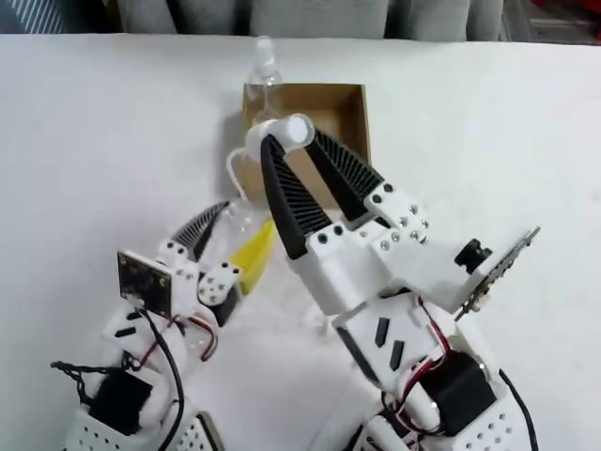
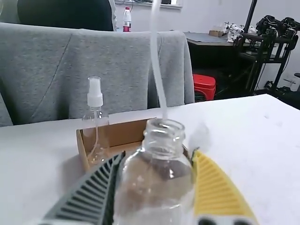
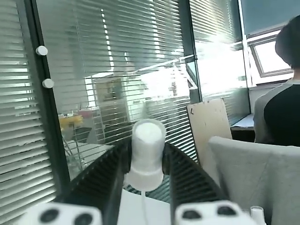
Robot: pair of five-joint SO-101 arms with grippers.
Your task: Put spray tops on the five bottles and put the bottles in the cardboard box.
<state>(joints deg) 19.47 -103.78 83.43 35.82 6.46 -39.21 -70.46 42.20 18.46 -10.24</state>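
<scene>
Left claw (image 2: 154, 199) clenched on clear plastic bottle (image 2: 159, 161), upright, steadying open neck. Right claw (image 1: 289, 141) above, grasping white spray top (image 3: 147, 140); thin dip tube (image 2: 157, 61) hangs into neck, presumably for seating. Brown cardboard box (image 1: 305, 87) beyond both claws, capped bottle (image 2: 95, 117) at far edge.

The right gripper (image 3: 146, 166) clamps a white spray top (image 3: 147, 154).

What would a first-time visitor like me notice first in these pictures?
The right gripper holds a white spray top high, its thin tube reaching down to the open neck of a clear bottle clamped in the left gripper. Beyond them, a capped bottle stands at the far edge of the cardboard box.
</scene>
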